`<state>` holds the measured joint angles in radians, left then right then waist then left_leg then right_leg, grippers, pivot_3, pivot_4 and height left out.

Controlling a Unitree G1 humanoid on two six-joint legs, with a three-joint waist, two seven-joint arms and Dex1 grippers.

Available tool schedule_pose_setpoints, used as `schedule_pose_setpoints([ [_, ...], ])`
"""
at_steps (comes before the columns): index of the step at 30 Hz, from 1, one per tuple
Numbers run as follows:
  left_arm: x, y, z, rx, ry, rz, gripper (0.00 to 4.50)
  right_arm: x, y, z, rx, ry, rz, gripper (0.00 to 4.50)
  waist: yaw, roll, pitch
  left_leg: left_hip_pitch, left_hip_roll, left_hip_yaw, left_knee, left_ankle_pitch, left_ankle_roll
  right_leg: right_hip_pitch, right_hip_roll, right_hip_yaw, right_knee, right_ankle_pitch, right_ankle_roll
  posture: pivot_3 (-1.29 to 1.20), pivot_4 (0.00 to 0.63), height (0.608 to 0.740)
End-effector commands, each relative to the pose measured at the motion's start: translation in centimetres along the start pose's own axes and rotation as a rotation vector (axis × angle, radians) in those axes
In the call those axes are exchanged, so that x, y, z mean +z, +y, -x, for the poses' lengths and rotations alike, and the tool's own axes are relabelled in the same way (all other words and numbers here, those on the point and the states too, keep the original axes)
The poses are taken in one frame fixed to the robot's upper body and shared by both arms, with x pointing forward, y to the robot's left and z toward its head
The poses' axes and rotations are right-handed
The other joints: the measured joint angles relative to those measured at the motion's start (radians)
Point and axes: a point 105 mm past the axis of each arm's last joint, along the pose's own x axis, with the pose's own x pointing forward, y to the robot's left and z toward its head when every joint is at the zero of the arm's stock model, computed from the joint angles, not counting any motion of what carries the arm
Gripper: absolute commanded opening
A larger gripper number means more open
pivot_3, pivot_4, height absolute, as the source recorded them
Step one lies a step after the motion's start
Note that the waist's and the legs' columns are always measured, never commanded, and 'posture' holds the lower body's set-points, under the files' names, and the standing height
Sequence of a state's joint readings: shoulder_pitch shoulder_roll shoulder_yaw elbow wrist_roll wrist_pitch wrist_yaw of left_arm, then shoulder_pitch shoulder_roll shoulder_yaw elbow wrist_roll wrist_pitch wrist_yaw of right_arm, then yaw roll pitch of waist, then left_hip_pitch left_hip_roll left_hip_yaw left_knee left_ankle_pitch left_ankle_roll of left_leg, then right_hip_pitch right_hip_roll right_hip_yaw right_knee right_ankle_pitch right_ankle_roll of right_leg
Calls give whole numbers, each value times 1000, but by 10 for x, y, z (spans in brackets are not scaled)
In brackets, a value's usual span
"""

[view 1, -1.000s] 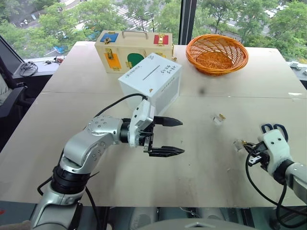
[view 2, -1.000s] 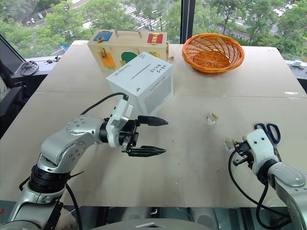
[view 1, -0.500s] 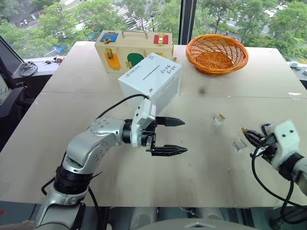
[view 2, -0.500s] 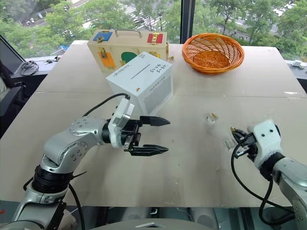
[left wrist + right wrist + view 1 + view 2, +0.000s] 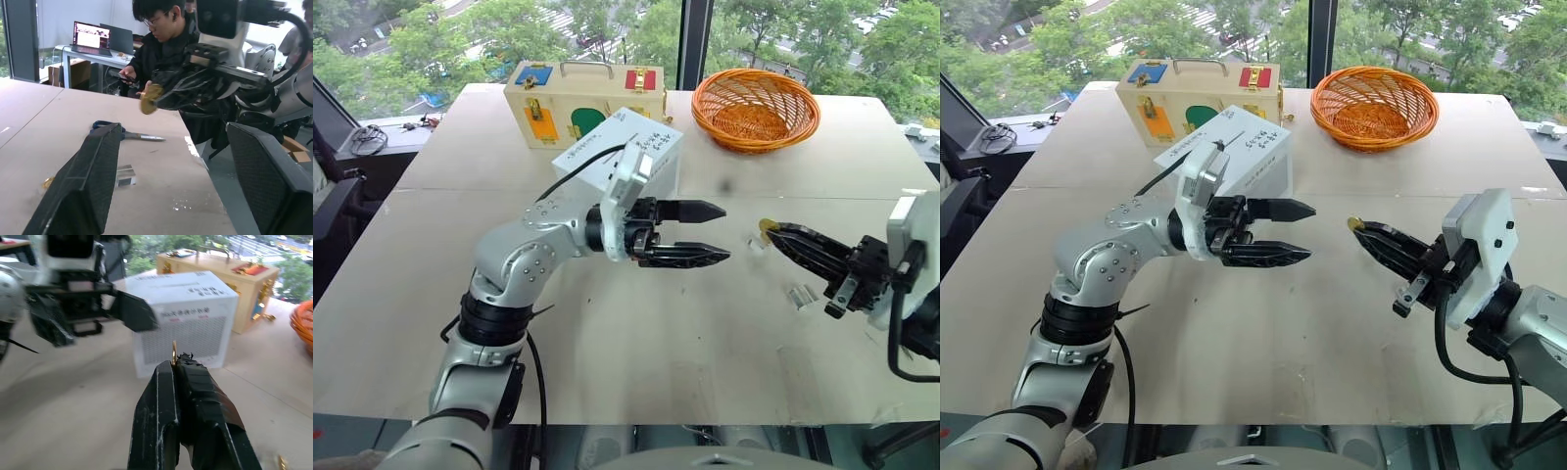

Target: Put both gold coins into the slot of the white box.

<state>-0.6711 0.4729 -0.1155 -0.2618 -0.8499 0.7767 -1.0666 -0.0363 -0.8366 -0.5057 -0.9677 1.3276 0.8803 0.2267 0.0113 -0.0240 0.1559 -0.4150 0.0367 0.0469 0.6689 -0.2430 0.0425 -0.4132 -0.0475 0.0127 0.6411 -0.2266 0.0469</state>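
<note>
Pinched on edge at the tip of the closed right gripper (image 5: 773,231): one gold coin (image 5: 766,226), raised off the desk (image 5: 636,362) since a second ago. Opposite, left gripper (image 5: 715,233) part open, empty, narrower than before, in front of the white box (image 5: 641,157). Second gold coin (image 5: 47,182) on edge in a clear block (image 5: 125,175); scissors (image 5: 128,133) near the right edge.

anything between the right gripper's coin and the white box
Yes. In the right eye view the open left gripper sits between the coin pinched by the right gripper and the white box.
</note>
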Motion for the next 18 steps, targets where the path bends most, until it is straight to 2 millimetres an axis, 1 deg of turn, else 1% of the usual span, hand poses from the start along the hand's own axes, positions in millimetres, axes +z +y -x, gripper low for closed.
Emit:
schedule_pose_setpoints([
  [1, 12, -5, 1, -35, -29, -20, 3380, 10, 10, -3, 47, -28, 7, 0, 0, 0, 0, 0, 0, 0, 0, 0, 0, 0, 0, 0, 0, 0, 0, 0, 150, 740],
  [4, 13, -5, 0, -36, -30, -21, 2555, 11, 14, -5, 75, -24, -4, 0, 1, 0, 0, 0, 0, 0, 0, 0, 0, 0, 0, 0, 0, 0, 0, 0, 150, 740],
  [5, 13, -4, 0, -36, -29, -23, 2163, 11, 15, -6, 84, -23, -8, 0, 1, 0, 0, 0, 0, 0, 0, 0, 0, 0, 0, 0, 0, 0, 0, 0, 150, 740],
  [10, 13, -6, 1, -51, -25, -21, 2163, 12, 21, -7, 121, -19, -20, 0, 1, 0, 0, 0, 1, 0, 1, 0, 0, 0, 0, 1, 0, 0, 0, 0, 150, 740],
  [11, 13, -6, 1, -53, -24, -21, 1797, 12, 22, -7, 126, -17, -20, 0, 1, 0, 0, 0, 1, 0, 1, 0, 0, 0, 0, 1, 0, 0, 0, 0, 150, 740],
  [12, 13, -6, 1, -55, -24, -21, 1637, 12, 22, -7, 129, -15, -19, 0, 1, 0, 0, 0, 1, 0, 1, 0, 0, 0, 0, 0, 0, 0, 0, 0, 150, 740],
  [13, 14, -6, 1, -57, -23, -23, 1310, 12, 23, -8, 133, -13, -18, 0, 2, 0, 0, 0, 1, 0, 1, 0, 0, 0, 0, 0, 0, 0, 0, 0, 150, 740],
  [18, 14, -8, 1, -74, -18, -26, 1310, 11, 25, -9, 148, -1, -9, 0, 1, 0, 0, 0, 1, 0, 0, 0, 0, 0, 0, 0, 0, 0, 0, 0, 150, 740],
])
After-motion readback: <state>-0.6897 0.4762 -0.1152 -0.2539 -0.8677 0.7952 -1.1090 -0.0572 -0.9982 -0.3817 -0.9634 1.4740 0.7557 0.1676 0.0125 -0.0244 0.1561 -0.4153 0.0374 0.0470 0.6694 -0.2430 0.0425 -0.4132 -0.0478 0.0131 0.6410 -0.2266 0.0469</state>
